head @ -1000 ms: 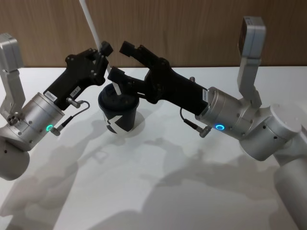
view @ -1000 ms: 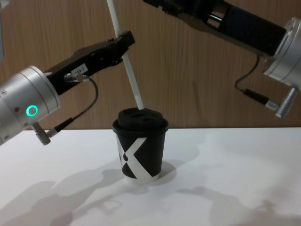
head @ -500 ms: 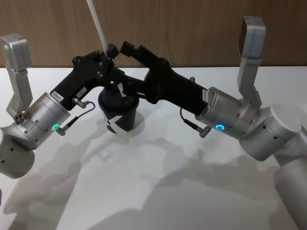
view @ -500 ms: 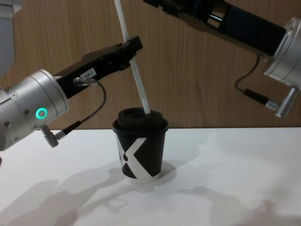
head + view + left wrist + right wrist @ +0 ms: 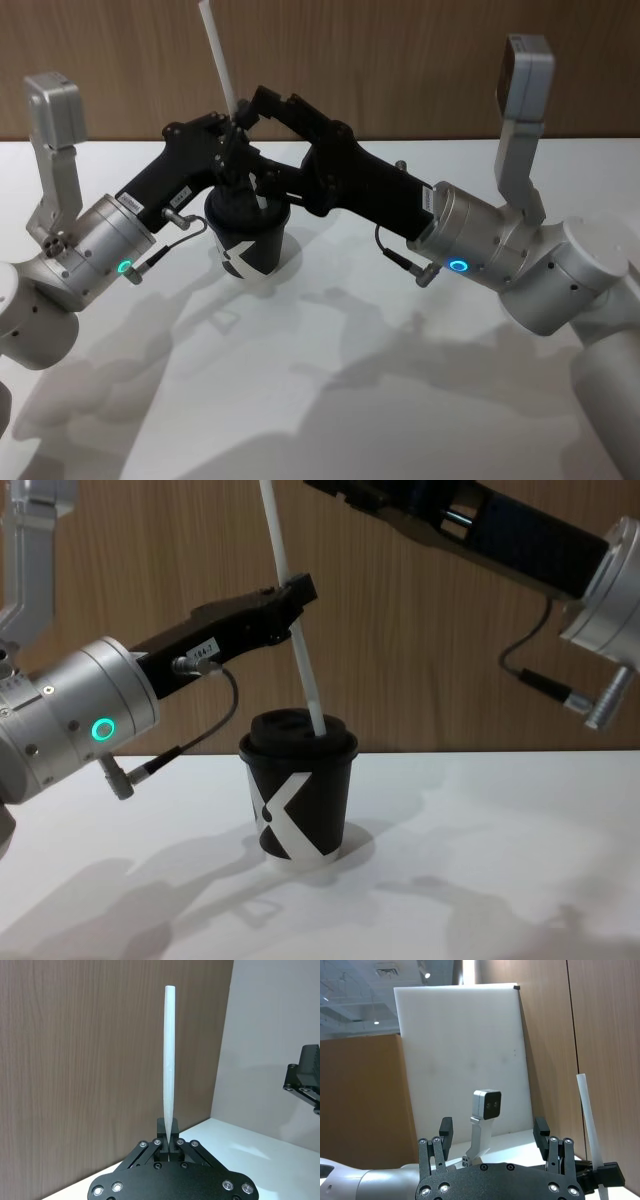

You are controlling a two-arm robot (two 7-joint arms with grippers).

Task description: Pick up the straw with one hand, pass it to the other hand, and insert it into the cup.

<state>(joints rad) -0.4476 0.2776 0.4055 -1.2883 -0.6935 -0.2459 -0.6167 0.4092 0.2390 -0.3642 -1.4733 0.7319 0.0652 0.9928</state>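
Straw [image 5: 297,630] first: we have it pinched between the tips of the left gripper [image 5: 298,588], the fingers pressed together on its shaft well below its top end, as the left wrist view shows, where the white tube rises straight out of the closed tips. From that grip the straw leans a little, its upper end tipped toward the left, and its lower end meets the black domed lid of the cup [image 5: 297,800] on the lid's right side. We judge the tip to be at or just into the lid opening, though we cannot tell how deep it sits.

To do this step well, we bring the straw closer to upright before pushing, so that it slides down through the hole instead of bending against the lid's edge. We press down slowly along the straw's own line and keep the pinch firm, since a thin tube can slip or buckle. The cup is light and stands free toward the far edge of the white table [image 5: 330,400], left of its middle, so a sideways push could tip it.

Our right gripper [image 5: 252,128] hangs just beside and above the cup, fingers spread and holding nothing; we keep it clear of the straw.
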